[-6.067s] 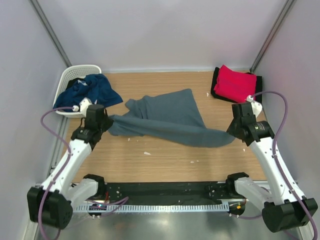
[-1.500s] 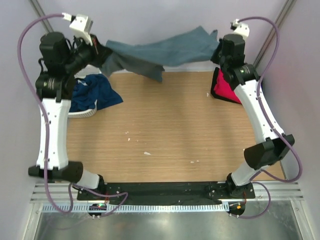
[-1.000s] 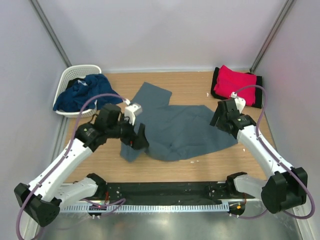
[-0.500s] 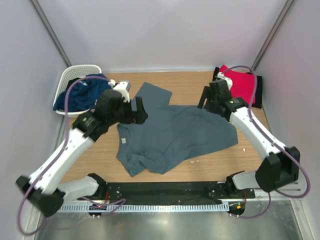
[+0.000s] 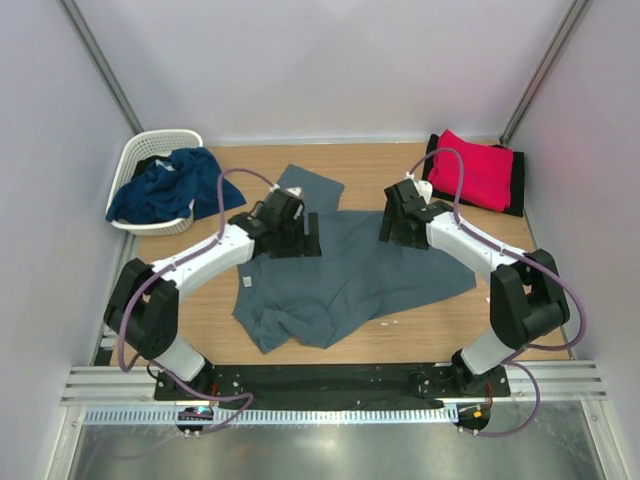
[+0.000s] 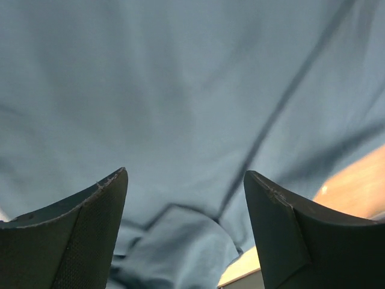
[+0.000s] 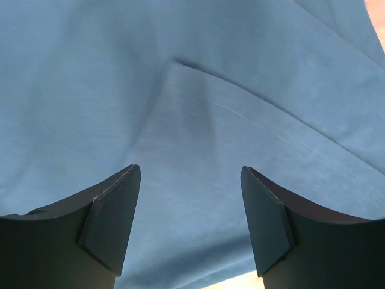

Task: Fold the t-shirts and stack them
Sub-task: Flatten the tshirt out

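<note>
A slate grey-blue t-shirt [image 5: 350, 275] lies spread on the wooden table, its lower left part bunched. My left gripper [image 5: 308, 240] hovers open over the shirt's upper left; in the left wrist view the left gripper [image 6: 185, 180] has only cloth [image 6: 180, 84] below it, nothing between the fingers. My right gripper [image 5: 390, 230] hangs open over the shirt's upper right; in the right wrist view the right gripper [image 7: 190, 174] shows a fold line in the cloth [image 7: 198, 102] ahead. A folded red t-shirt [image 5: 470, 168] rests on a black one [image 5: 516, 185] at the back right. A navy t-shirt [image 5: 165, 185] hangs from the basket.
The white lattice basket [image 5: 150, 145] stands in the back left corner against the wall. Grey walls close in the table on three sides. Small white specks lie on the bare wood [image 5: 420, 330] near the front.
Both grippers have moved inward, toward each other, over the upper middle of the grey-blue shirt. The left gripper has let go of the shirt's left side. The shirt now lies flat and still.
</note>
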Controlling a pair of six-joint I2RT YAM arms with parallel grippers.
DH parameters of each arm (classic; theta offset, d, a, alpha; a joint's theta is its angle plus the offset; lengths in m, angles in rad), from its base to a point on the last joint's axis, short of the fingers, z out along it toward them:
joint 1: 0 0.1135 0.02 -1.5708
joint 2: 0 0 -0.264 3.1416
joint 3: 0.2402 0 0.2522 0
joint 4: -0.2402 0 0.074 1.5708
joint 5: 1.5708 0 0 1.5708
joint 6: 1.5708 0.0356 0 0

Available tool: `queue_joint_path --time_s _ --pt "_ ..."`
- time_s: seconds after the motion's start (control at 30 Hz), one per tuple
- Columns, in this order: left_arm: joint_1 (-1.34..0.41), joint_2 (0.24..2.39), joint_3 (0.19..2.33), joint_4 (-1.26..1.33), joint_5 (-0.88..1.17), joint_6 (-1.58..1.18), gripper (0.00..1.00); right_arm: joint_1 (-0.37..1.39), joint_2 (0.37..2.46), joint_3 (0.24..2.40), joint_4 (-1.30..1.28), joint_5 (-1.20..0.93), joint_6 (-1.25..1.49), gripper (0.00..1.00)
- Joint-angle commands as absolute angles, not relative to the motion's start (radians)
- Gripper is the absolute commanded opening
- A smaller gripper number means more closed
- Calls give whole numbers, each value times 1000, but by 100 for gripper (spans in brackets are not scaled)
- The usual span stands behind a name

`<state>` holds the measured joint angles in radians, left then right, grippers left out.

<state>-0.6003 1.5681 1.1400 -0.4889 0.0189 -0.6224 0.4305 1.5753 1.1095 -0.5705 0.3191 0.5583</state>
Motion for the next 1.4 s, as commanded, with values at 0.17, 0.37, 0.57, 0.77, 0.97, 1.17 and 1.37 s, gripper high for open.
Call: queue_joint_path --time_s 0.17,0.37,0.57,0.77,0.97,1.17,1.37 --pt "-765 1615 1011 -379 6 -707 74 390 1607 1051 -531 374 575 73" --pt "-799 1487 893 -388 -21 -738 71 393 1680 1156 -519 431 561 72" --pt "-818 1327 772 -394 -18 -765 72 391 1818 1264 -499 408 557 68" --pt "-836 1258 707 -402 -6 -782 70 393 1899 1302 -477 403 577 62" --pt "-859 1207 669 -429 -21 -816 70 393 1927 1318 -477 423 577 44" --pt "-882 1112 612 -446 -29 -836 70 393 1916 1305 -477 436 575 12" --pt "-884 1046 598 -511 -54 -822 68 393 1875 1281 -492 423 578 1"
